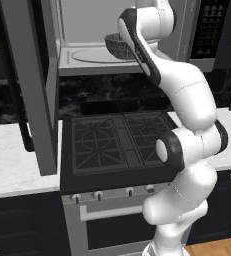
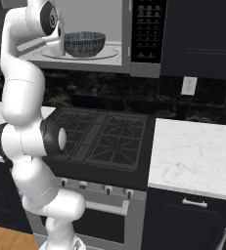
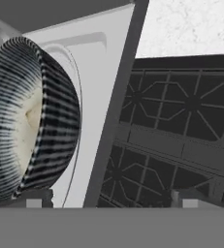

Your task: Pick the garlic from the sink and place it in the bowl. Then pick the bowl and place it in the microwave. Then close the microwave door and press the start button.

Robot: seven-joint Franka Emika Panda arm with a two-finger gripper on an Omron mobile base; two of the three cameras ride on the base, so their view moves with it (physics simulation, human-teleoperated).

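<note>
The microwave (image 2: 145,68) hangs open above the stove. The dark ribbed bowl (image 2: 84,43) stands on its round turntable plate, and also shows past the arm in the left base view (image 1: 116,46). In the hand view the bowl (image 3: 55,121) lies close at the left, with the pale garlic (image 3: 28,121) inside it. My gripper (image 3: 111,202) is open, its fingertips (image 3: 33,202) set wide apart, one at the bowl's rim, gripping nothing. In the right base view the gripper (image 2: 60,44) sits just left of the bowl. The microwave door (image 1: 37,85) is swung wide open at the left. The sink is out of view.
A black gas cooktop (image 2: 102,139) lies under the microwave, over an oven with a steel bar handle (image 1: 112,212). White marble counters (image 2: 192,156) flank it on both sides. The black button panel (image 2: 146,29) sits at the microwave's right.
</note>
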